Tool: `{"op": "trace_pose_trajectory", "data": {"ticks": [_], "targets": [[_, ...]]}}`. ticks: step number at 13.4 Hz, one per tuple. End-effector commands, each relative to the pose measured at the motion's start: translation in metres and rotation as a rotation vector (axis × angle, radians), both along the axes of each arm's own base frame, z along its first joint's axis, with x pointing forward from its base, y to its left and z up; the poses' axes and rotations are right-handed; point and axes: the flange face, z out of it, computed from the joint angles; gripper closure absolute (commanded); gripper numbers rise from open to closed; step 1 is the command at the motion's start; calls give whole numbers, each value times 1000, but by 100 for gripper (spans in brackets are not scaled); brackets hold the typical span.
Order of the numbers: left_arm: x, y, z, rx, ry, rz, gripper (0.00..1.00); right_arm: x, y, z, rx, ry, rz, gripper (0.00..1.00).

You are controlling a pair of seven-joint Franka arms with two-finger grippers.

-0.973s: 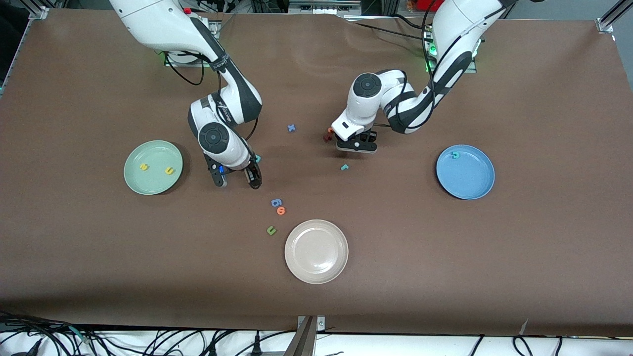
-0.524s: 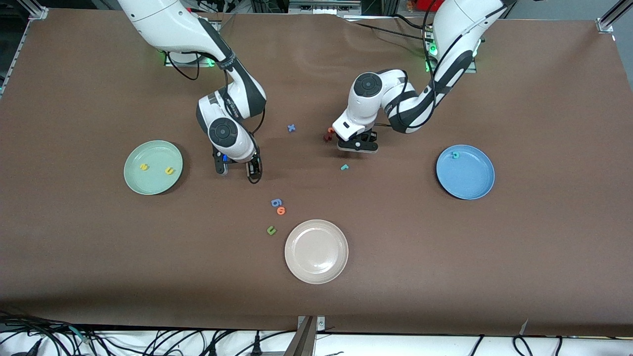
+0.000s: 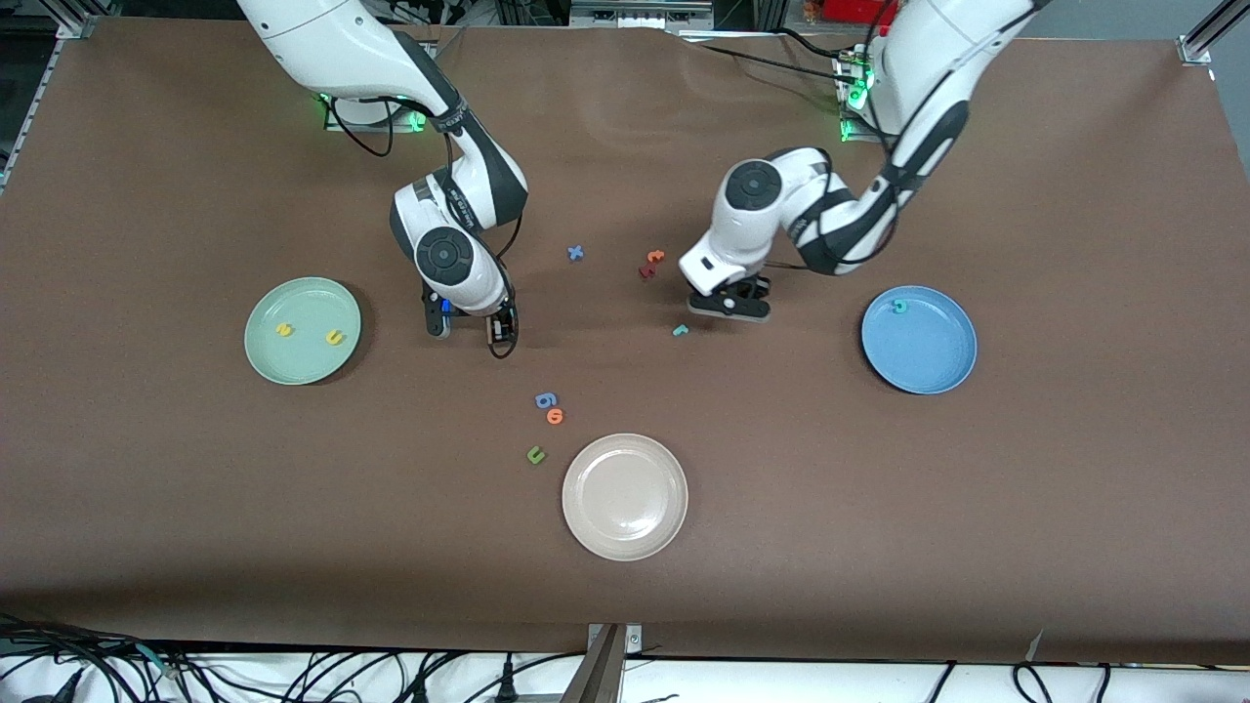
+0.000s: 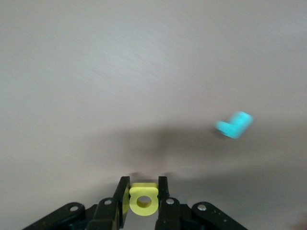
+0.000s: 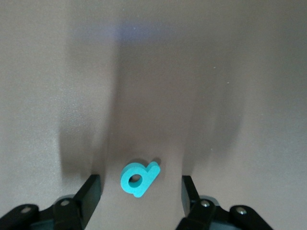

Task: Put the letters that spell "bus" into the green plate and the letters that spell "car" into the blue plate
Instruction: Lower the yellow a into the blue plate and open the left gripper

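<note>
Between the spread fingers of the right gripper (image 5: 139, 191), low over the middle of the table, lies the teal b (image 5: 138, 178) flat on the brown surface. Its long axis runs slantwise across the gap rather than square to it, and neither finger touches it; the jaws stand apart with room on both sides, so the coming move looks to be a close on the letter. In the front view the right gripper (image 3: 469, 330) hangs from an arm bent sharply at the elbow, wrist pointing down, between the green plate (image 3: 262, 351) and the table's middle. That plate, toward the right arm's end of the table, already holds the yellow s (image 3: 284, 330) and the yellow u (image 3: 335, 338), so the b is the last of its word.

The left gripper (image 4: 143, 199) is clamped on the yellow a (image 4: 143, 198), held flat between the fingers and lifted off the table. In the front view the left gripper (image 3: 728, 305) is over bare table between the loose letters and the blue plate (image 3: 937, 376), which holds the teal c (image 3: 899, 306) by its rim. The teal r (image 3: 681, 330) lies on the table just beside the left gripper, nearer to the front camera, and well apart from the blue plate; the left arm is the nearer one to it.
</note>
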Motion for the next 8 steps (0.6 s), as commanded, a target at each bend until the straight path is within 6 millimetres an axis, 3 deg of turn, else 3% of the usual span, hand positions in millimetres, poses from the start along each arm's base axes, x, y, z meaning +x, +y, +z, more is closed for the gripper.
{"op": "trace_pose_trajectory", "data": {"ticks": [1, 8], "targets": [[38, 50, 32, 42, 3, -97, 85, -16, -8, 8, 0, -20, -5, 25], [87, 172, 42, 41, 42, -222, 85, -28, -15, 3, 30, -80, -31, 27]]}}
